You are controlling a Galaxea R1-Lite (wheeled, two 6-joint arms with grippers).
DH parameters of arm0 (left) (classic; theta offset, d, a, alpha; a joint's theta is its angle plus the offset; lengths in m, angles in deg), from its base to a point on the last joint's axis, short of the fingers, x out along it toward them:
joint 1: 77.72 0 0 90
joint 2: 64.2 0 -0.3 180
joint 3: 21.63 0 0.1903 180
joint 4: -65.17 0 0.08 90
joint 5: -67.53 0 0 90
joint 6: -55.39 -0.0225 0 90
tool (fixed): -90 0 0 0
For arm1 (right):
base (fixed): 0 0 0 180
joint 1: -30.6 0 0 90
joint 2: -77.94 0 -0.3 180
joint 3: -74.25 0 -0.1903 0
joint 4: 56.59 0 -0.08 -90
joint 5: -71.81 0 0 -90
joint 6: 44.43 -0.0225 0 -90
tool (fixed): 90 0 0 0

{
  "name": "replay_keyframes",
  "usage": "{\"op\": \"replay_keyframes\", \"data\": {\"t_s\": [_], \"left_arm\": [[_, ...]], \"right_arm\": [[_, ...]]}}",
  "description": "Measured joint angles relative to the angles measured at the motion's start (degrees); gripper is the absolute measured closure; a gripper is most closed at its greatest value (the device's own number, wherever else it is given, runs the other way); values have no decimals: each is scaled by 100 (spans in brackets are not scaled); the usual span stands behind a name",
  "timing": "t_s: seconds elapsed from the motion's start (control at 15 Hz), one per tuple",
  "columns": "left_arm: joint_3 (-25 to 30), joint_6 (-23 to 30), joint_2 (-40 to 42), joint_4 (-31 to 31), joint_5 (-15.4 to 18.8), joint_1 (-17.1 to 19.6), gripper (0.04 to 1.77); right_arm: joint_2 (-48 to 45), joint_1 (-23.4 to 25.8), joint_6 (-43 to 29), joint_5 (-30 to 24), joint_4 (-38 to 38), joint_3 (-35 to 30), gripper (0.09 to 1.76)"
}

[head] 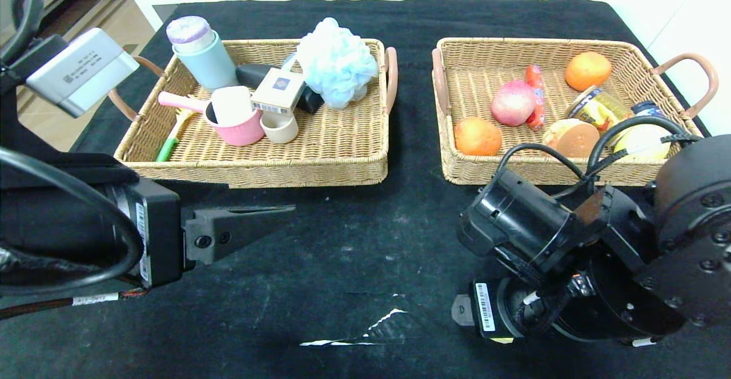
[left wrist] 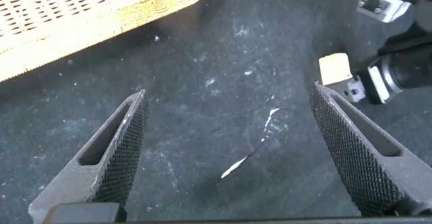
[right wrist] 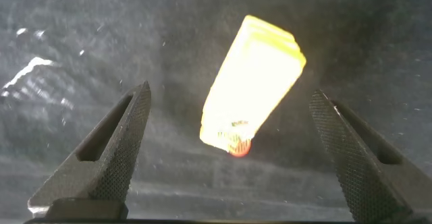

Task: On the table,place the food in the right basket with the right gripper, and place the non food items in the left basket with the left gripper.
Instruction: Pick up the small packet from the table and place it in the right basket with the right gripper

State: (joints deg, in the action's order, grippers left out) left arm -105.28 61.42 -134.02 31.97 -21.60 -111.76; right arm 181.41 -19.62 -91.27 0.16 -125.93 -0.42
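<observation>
Two wicker trays fill the upper half of the head view: the left basket [head: 320, 162] at upper left holds the pink saucepan [head: 237, 128], the card box [head: 278, 91] and other non-food pieces; the right basket [head: 457, 168] at upper right holds the peach [head: 513, 103] and orange fruits. One food item remains out: the small yellow wrapped block [right wrist: 253, 82], lying on the black table [head: 342, 265] at the centre of the right wrist view, between the spread fingers of the right gripper [right wrist: 229, 150], untouched; jaws released and holding nothing. The left gripper [left wrist: 229, 150] at lower left of the head view is likewise wide and empty over bare cloth. The block looks light and fairly stiff, its wrapper probably slick; a pinch across its narrow sides, near mid-length, seems the safest hold. Only the right wrist view shows the whole block; in the head view the right arm hides it; the left wrist view catches only a yellowish corner beside that arm.
</observation>
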Motion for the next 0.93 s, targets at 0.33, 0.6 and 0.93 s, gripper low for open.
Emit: {"op": "replay_keyframes", "data": {"t_s": [0.33, 0.6, 0.93], "left_arm": [[26, 2, -39, 26, 0, -6, 9], [33, 5, -46, 33, 0, -6, 9], [34, 5, -46, 30, 0, -6, 9]], "right_arm": [[72, 57, -26, 1, -5, -2, 28], [71, 41, -26, -10, -9, -50, 87], [63, 33, -12, 1, -13, -52, 149]]}}
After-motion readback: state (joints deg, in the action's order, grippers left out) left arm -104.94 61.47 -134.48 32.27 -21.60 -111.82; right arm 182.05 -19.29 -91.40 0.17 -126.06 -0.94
